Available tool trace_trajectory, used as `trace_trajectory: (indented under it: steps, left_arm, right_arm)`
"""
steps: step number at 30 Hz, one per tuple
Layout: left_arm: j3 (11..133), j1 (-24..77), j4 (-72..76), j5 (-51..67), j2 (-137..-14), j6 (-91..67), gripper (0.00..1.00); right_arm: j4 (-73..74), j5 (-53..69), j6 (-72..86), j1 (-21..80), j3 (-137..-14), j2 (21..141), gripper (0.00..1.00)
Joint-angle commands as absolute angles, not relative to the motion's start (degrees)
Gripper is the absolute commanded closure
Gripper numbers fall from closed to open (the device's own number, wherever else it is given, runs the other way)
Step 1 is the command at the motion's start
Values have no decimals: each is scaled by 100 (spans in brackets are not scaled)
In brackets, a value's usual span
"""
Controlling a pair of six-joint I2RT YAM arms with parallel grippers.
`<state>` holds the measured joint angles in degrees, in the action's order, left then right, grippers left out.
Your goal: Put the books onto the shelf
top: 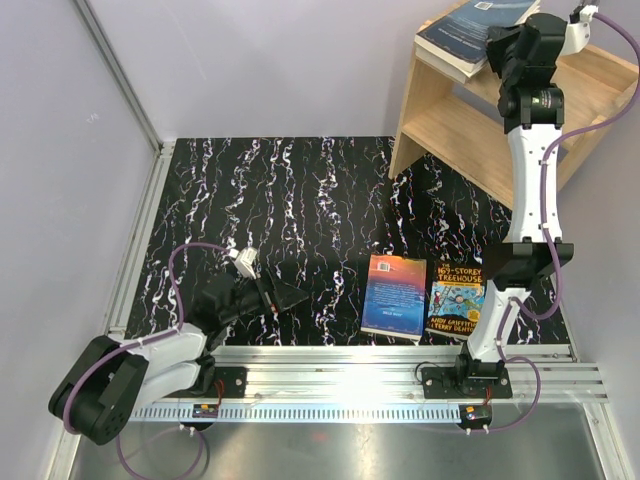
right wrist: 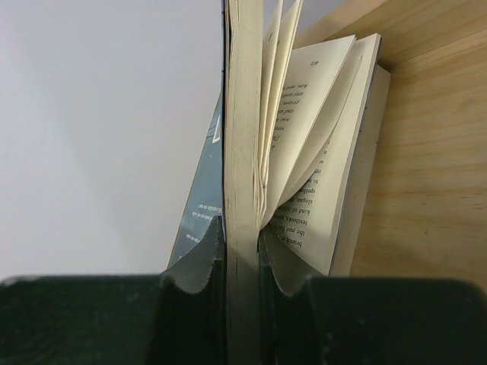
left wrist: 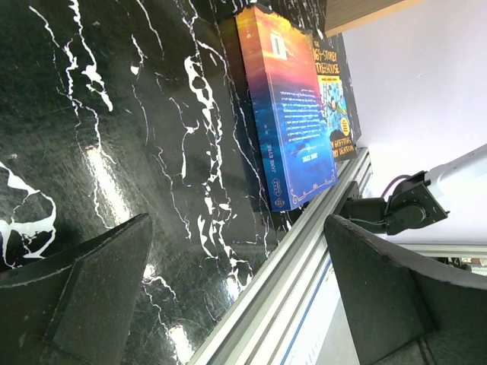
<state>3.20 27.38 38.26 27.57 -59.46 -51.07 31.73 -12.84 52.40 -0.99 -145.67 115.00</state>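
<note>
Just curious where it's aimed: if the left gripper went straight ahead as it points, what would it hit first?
Probably the blue and orange book lying flat on the black table. The open left gripper points low along the table toward it, though depth is unclear.

High rear and low left-wrist views seemingly share two books [top: 394, 296] [left wrist: 293, 129].

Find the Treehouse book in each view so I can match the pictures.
Top external: the Treehouse book lies flat, low and right of centre.
Left wrist: it is at upper right, partly hidden beyond the orange-blue book.
Right wrist: it is not in view; the right pincer grips a dark-covered book there.
Shared landmark: the orange-blue book, lying just left of it in the top view.
</note>
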Motion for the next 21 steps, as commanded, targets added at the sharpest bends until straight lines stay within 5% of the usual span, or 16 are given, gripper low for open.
trace_trajectory:
  steps: [1,2,3,6,10,21]
  left_arm:
    - [35,2742,4228,2663,-5827,-5106,1]
    - [35,2742,4201,2663,-5801,-5098,1]
    - [35,2742,4175,2654,-5801,-5098,1]
    - [44,2733,4175,2654,-5801,-5080,1]
    - [44,2742,4148,2663,-5783,-5080,1]
    - [17,2733,4069,2601,-5651,-5089,1]
  right_arm:
    - [2725,-1564,5265,-123,-14669,11707,97]
    - [2707,-1564,5239,-123,-14660,11707,93]
    - [2629,-1538,5203,-123,-14660,11707,70]
    - [2645,-1555,5107,-123,-14660,11655,34]
    - [2602,-1634,4975,-132,-14345,11391,9]
    - [3014,-2161,4219,-132,-13677,10381,0]
